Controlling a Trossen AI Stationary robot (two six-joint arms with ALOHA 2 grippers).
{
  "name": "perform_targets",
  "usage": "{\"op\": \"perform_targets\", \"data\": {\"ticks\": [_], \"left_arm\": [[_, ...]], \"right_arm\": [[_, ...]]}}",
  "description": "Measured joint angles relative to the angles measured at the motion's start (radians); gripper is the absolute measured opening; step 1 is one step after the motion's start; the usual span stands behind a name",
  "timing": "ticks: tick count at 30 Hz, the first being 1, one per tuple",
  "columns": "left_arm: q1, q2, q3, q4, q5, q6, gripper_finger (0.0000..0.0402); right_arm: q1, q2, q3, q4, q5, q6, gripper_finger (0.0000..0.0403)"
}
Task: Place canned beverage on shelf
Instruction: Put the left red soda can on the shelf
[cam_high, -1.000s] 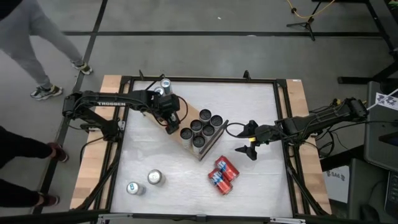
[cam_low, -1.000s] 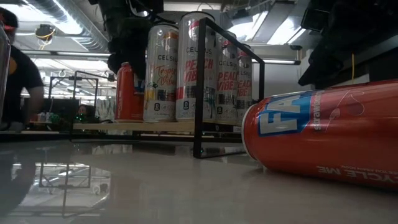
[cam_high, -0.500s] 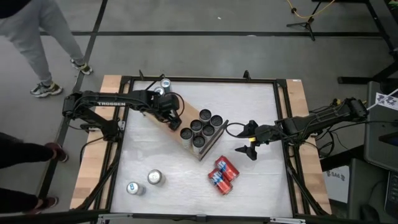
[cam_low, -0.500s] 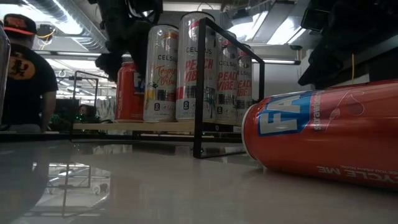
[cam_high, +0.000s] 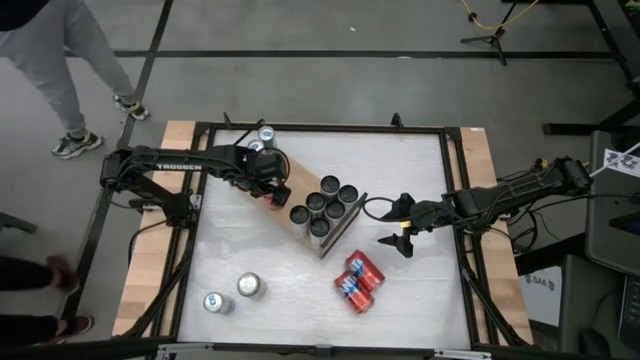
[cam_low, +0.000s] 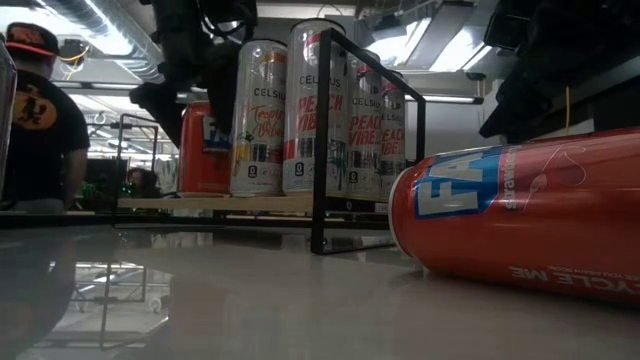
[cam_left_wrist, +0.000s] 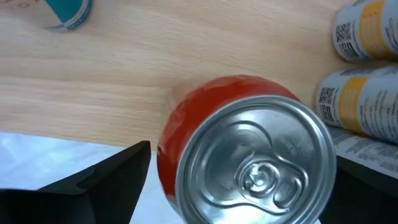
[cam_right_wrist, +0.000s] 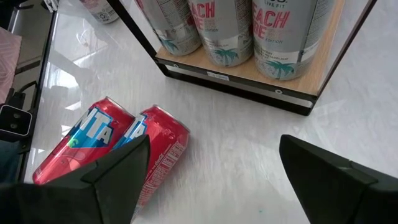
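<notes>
A red can (cam_left_wrist: 249, 162) stands upright on its base at the left end of the shelf (cam_high: 300, 185), a light-wood board on a black wire frame. In the low view the red can (cam_low: 205, 150) stands beside several tall silver cans (cam_low: 320, 110) on the same board. My left gripper (cam_high: 272, 192) points down over the red can, open, with one finger (cam_left_wrist: 106, 180) on each side of it. My right gripper (cam_high: 393, 222) hangs open above the table, right of the shelf, with nothing between its fingers. My left gripper comes at the red can from above, and its fingers stand close by the can's upper wall (cam_left_wrist: 165, 155) on two opposite sides. I cannot tell whether they touch it. The can stands upright on the shelf board.
Two red cans (cam_high: 358, 280) lie on their sides near the table's near right. Two silver cans (cam_high: 232, 293) stand at the near left, and two more (cam_high: 262, 140) at the far edge behind my left arm. A person (cam_low: 40, 130) stands beyond the table's left side.
My left gripper has rolled about its own pointing line while staying in place over the red can. In the low view its finger has swung to the can's left and uncovered more of the can's front. The can stays upright on the shelf.
</notes>
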Motion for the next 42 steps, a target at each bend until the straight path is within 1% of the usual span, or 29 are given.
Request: {"op": "perform_targets", "data": {"ticks": [5, 12, 15, 19, 28, 31, 35, 39, 42], "left_arm": [[0.0, 0.0, 0.0, 0.001, 0.001, -0.016, 0.0359], [0.0, 0.0, 0.0, 0.002, 0.0, -0.015, 0.0299], [0.0, 0.0, 0.0, 0.007, -0.002, 0.011, 0.0284], [0.002, 0.0, 0.0, 0.031, 0.0, 0.073, 0.0283], [0.048, 0.002, 0.0, 0.188, 0.002, 0.284, 0.0283], [0.073, 0.002, 0.0, 0.217, 0.006, 0.333, 0.0283], [0.106, 0.002, 0.0, 0.214, 0.029, 0.379, 0.0283], [0.133, 0.002, 0.0, 0.213, 0.093, 0.42, 0.0283], [0.141, 0.002, 0.0, 0.2, 0.12, 0.458, 0.0283]], "right_arm": [[0.0, 0.0, 0.0, 0.0, 0.0, 0.0, 0.0353], [0.0, 0.0, 0.0, 0.0, 0.0, 0.0, 0.0353], [0.0, 0.0, 0.0, 0.0, 0.013, -0.001, 0.0353], [0.0, 0.0, 0.0, 0.0, 0.059, -0.002, 0.0353], [0.0, 0.0, 0.0, 0.0, 0.064, -0.001, 0.0353], [0.0, 0.0, 0.0, 0.0, 0.064, -0.001, 0.0353], [0.0, 0.0, 0.0, 0.0, 0.064, 0.0, 0.0353], [0.0, 0.0, 0.0, 0.0, 0.064, 0.0, 0.0353], [0.0, 0.0, 0.0, 0.0, 0.064, 0.0, 0.0353]]}}
